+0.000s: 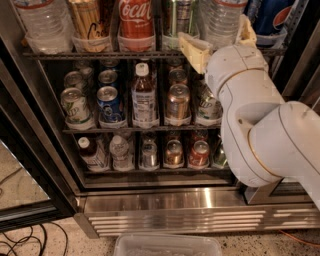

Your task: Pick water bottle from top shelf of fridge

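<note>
The fridge point(200, 215) stands open with a dark interior. On the top shelf point(100, 54) a clear ribbed water bottle point(221, 15) stands toward the right, and a second one point(42, 22) stands at the far left. My gripper point(215, 31) is at the right bottle's base. It is open, with one cream finger point(192, 49) left of the bottle and the other point(246, 31) right of it. The bottle's cap and label are out of view above. My white arm point(260, 130) covers the fridge's right side.
The top shelf also holds a tan can point(90, 22), a red Coca-Cola can point(136, 20), a green can point(180, 17) and a Pepsi bottle point(272, 15). Short cans and a small brown drink bottle point(144, 95) fill the lower racks. A plastic tub point(167, 245) and cables point(30, 240) lie on the floor.
</note>
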{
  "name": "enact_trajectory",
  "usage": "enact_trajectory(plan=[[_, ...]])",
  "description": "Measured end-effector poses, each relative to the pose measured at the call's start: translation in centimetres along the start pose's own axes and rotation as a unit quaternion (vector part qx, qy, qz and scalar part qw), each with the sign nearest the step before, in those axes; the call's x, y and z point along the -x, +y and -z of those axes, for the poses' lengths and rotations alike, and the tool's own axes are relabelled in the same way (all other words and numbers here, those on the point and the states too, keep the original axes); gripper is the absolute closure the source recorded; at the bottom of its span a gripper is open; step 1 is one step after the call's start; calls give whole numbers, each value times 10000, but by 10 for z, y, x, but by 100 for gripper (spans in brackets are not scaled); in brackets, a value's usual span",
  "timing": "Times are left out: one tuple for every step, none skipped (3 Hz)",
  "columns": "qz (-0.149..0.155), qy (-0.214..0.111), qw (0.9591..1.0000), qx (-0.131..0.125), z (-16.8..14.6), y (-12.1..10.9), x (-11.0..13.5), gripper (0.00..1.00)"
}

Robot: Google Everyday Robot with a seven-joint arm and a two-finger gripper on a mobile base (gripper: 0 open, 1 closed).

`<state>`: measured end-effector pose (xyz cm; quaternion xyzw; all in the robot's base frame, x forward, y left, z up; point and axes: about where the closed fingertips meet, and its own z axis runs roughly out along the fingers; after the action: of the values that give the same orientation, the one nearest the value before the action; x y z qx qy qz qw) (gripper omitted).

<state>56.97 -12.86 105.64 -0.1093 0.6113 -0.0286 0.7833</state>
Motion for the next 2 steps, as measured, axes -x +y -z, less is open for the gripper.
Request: enact_trajectory(plan=[[-15, -33, 9992, -386, 6, -12, 5, 24], [-99, -44, 9988, -476, 21, -18, 13, 26]])
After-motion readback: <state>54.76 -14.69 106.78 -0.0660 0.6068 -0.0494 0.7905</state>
